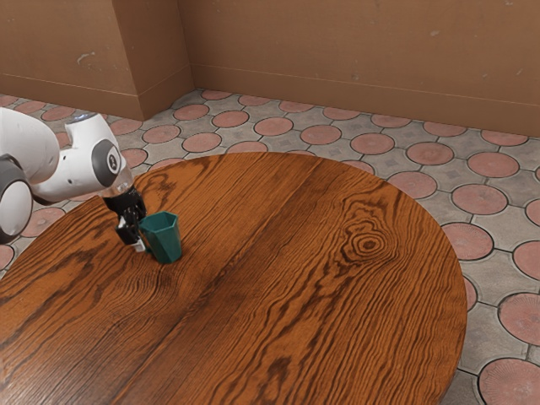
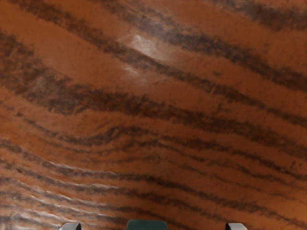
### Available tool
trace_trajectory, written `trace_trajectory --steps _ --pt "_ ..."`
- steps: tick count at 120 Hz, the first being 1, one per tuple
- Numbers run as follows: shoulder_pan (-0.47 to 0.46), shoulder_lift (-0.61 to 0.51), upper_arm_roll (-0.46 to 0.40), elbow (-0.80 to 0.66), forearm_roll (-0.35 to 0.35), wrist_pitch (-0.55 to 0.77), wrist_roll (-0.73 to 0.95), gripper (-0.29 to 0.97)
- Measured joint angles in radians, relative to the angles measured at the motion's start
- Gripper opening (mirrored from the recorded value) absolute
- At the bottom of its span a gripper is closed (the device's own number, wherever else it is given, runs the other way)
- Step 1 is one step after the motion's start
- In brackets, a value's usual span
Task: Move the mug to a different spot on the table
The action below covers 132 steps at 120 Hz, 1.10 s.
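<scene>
A teal mug (image 1: 162, 236) stands on the round wooden table (image 1: 304, 278), near the rim on the exterior view's left. My black gripper (image 1: 135, 234) hangs low against the mug's side that faces the arm. In the wrist view a narrow teal piece of the mug (image 2: 147, 224) lies between my two fingertips (image 2: 70, 226), with a wide gap to each one. The gripper is open and neither finger touches the mug.
The dark-grained tabletop stretches broad and bare toward the exterior view's right and front. Its curved edge (image 1: 451, 278) drops to a floor of round red tiles (image 1: 481, 198). Brown walls stand behind.
</scene>
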<state>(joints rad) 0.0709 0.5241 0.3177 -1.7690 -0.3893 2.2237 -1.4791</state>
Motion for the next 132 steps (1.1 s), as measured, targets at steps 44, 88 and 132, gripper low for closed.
trace_trajectory --steps 44,88,132 --pt "-0.002 0.004 0.001 -0.001 0.0 -0.001 0.022 0.16" --pt "-0.012 -0.025 0.0 -0.013 -0.046 0.041 0.057 0.1" --pt "-0.042 -0.079 0.002 -0.023 -0.149 0.027 0.11 0.08"
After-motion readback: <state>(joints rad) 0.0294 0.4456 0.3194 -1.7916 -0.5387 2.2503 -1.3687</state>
